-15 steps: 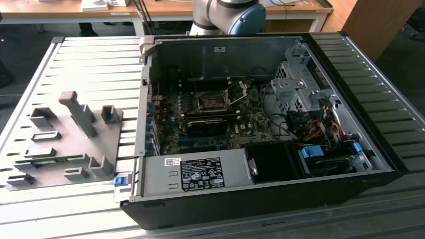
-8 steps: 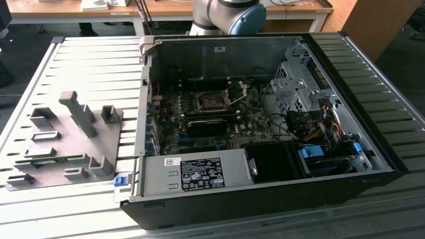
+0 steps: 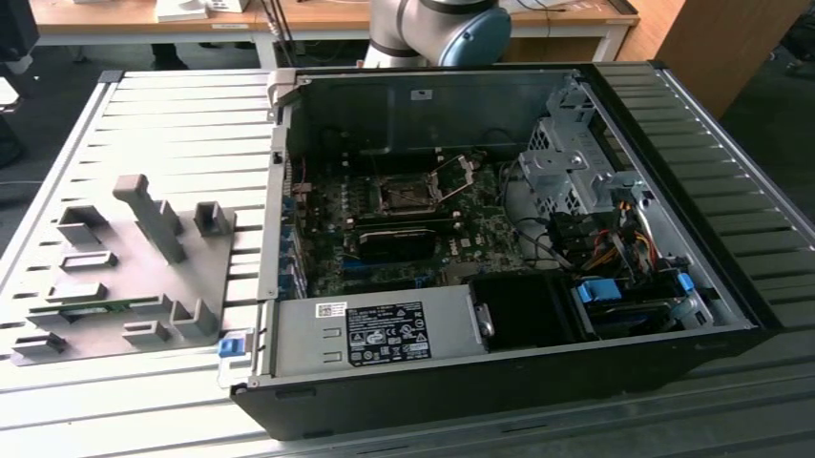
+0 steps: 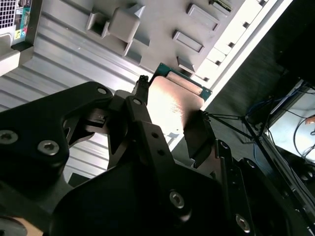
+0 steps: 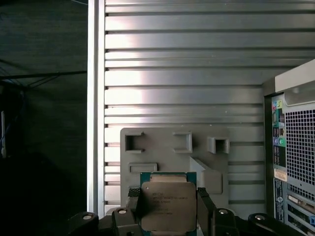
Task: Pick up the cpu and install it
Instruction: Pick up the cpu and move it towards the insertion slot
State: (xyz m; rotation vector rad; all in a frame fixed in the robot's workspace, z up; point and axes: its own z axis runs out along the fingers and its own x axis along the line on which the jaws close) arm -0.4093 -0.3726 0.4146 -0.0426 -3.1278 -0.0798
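The cpu (image 5: 167, 206), a flat square chip with a silvery top and green rim, sits between the black fingers (image 5: 134, 206) of my gripper (image 5: 167, 210), which is shut on its two opposite edges. It hangs well above the grey holder plate (image 5: 167, 147) on the slatted table. In the second wrist view the cpu (image 4: 173, 101) shows from its shiny side, clamped in the gripper (image 4: 170, 115), with the holder plate (image 4: 157, 29) beyond it. In the exterior view the motherboard socket (image 3: 405, 196) lies open inside the computer case (image 3: 510, 382), and the holder plate (image 3: 128, 272) lies to the exterior view's left.
The slatted metal table (image 5: 182, 64) ends in an edge (image 5: 96, 98) with dark floor beyond. The case's rear panel (image 5: 295, 147) stands beside the plate. Inside the case are a power supply (image 3: 382, 334), a drive cage (image 3: 567, 162) and cables. The arm's base (image 3: 433, 29) stands behind the case.
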